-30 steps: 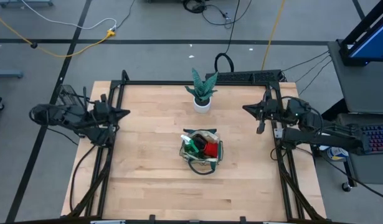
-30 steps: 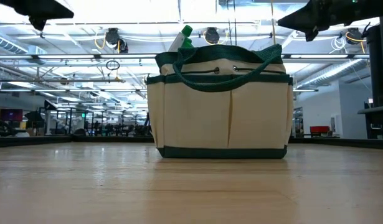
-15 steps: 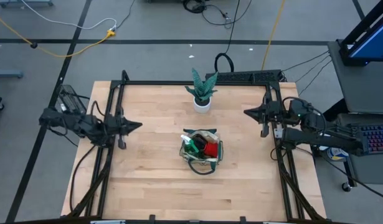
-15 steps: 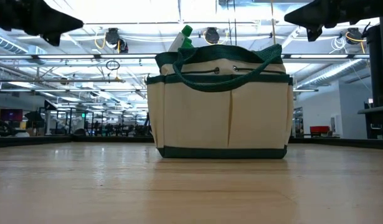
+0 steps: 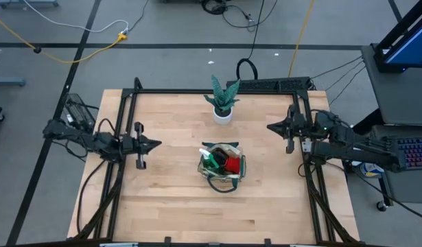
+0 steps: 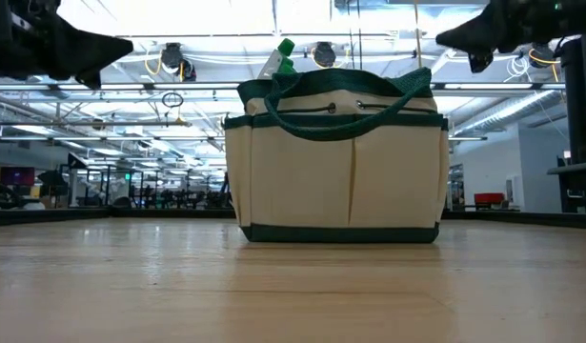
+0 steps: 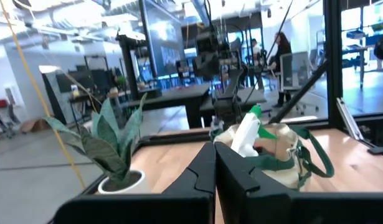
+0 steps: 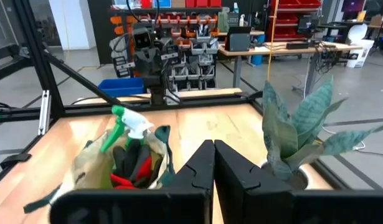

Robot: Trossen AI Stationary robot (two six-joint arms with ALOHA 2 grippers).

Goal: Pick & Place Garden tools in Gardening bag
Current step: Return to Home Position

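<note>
**Fig. — Bag packed; arms making for the rest pose**

The rectangular beige fabric gardening bag (image 6: 335,171), w/ dark green trim and loop handles, stands upright near the ctr of the light wooden table (image 5: 169,202). Seen from above, it holds a green-and-white spray bottle (image 5: 209,162) poking over the rim, w/ red-and-black gloves (image 5: 230,163) beside it. Its other contents are too small to tell. No tool shows lying loose on the tabletop.

The left gripper (image 5: 156,144) hangs over the table's left part, tip aimed at the ctr, well apart from the bag. Its wrist view shows the two dark fingers pressed together w/ nothing btwn them. The right gripper (image 5: 270,125) hangs near the right rail of the black metal frame (image 5: 183,91), also well apart from the bag, fingers likewise closed on nothing. A spiky green plant (image 5: 223,96) in a white pot stands toward the far edge, beyond the bag; neither arm touches it.

Step in hand (judged): packing appears complete and the bag is set in place, so only the settling into the home pose is left. The next move calls for no grasp. The left arm should stay about where it is and the right edge slightly farther in, high enough to clear the bag handles and plant leaves. The left arm is nearly settled, so the right one seems to have more travel to make.
</note>
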